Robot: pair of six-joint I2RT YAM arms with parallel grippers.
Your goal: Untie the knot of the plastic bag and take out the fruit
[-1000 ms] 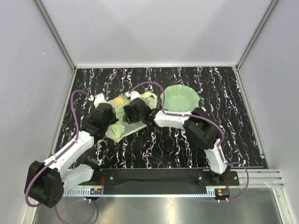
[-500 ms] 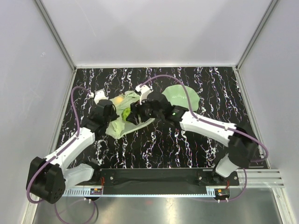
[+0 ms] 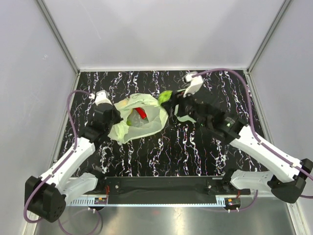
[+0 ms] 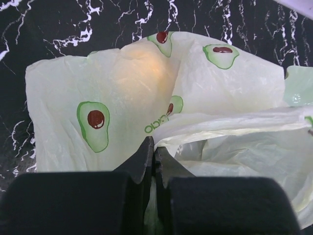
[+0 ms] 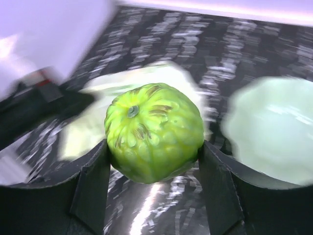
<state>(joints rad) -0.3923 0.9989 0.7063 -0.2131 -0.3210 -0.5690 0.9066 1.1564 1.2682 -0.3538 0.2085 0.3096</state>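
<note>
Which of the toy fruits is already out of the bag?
The bumpy green round fruit, gripped between the right arm's fingers; the long red piece lies inside the open plastic bag.

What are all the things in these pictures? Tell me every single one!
plastic bag: one, pale green with avocado pictures, lying open on the left middle of the table.
red piece: one, red, inside the open bag.
green round fruit: one, bright green and bumpy, held in the air to the right of the bag.
dish: one, pale green, on the table to the right of the bag, mostly hidden under the right arm in the top view.
table: one, black with white streaks, under everything.
left end effector: one, black, pinched shut on the bag's edge.
right end effector: one, black, shut on the green round fruit.
</note>
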